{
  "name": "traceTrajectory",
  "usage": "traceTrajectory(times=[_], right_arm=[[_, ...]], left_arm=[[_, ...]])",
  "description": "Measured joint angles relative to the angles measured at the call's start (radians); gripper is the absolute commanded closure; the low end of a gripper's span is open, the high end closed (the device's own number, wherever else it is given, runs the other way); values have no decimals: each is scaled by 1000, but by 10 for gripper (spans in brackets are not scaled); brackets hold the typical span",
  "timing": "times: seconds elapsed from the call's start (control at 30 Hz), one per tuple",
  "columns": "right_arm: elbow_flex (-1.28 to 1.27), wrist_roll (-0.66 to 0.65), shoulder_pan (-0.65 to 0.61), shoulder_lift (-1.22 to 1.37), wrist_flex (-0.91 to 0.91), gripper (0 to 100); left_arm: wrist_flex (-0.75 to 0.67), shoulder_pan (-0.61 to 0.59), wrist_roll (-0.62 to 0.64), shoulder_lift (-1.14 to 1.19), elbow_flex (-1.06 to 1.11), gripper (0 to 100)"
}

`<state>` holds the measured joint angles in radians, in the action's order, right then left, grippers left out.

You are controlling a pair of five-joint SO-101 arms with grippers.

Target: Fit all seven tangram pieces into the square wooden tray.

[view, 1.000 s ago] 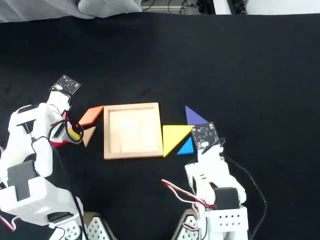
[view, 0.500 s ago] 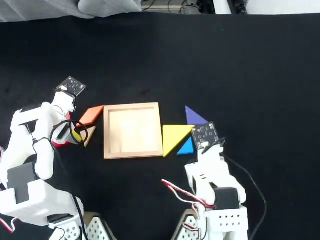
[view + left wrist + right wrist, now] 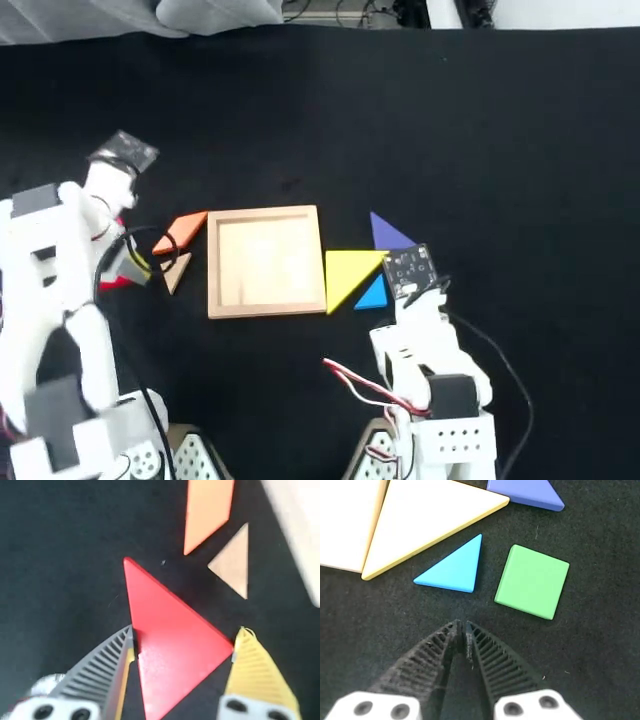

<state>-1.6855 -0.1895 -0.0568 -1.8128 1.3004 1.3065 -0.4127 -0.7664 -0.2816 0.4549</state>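
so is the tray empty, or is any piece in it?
Empty: the tray shows bare wood inside its rim; the yellow triangle and orange piece lie outside, beside it.

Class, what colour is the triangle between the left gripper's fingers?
Red; the triangle shows best in the left wrist view.

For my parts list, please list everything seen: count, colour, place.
square wooden tray: 1, pale wood, centre
orange parallelogram: 1, orange, left of tray
tan triangle: 1, tan, left of tray
red triangle: 1, red, in left gripper
yellow triangle: 1, yellow, right of tray
light blue triangle: 1, light blue, beside yellow triangle
purple triangle: 1, purple, right of tray
green square: 1, green, beside light blue triangle
table: 1, black
left gripper: 1, grey and yellow, partly open
right gripper: 1, black, shut
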Motion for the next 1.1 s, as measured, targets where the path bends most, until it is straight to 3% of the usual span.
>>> traceTrajectory(times=[0.17, 0.3, 0.43, 0.67, 0.77, 0.9, 1.0, 1.1], right_arm=[[0, 0, 0, 0, 0, 986], [0, 0, 0, 0, 0, 986], [0, 0, 0, 0, 0, 986], [0, 0, 0, 0, 0, 986], [0, 0, 0, 0, 0, 986], [0, 0, 0, 0, 0, 986], [0, 0, 0, 0, 0, 986], [0, 0, 0, 0, 0, 986]], left_arm=[[132, 121, 272, -187, -38, 848], [170, 285, 477, -273, -40, 848], [170, 394, 586, -290, -41, 848], [181, 388, 456, -298, -14, 848], [207, 373, 427, -304, 78, 848], [247, 370, 279, -305, 224, 848], [239, 370, 180, -305, 311, 848], [172, 370, 169, -305, 359, 848]])
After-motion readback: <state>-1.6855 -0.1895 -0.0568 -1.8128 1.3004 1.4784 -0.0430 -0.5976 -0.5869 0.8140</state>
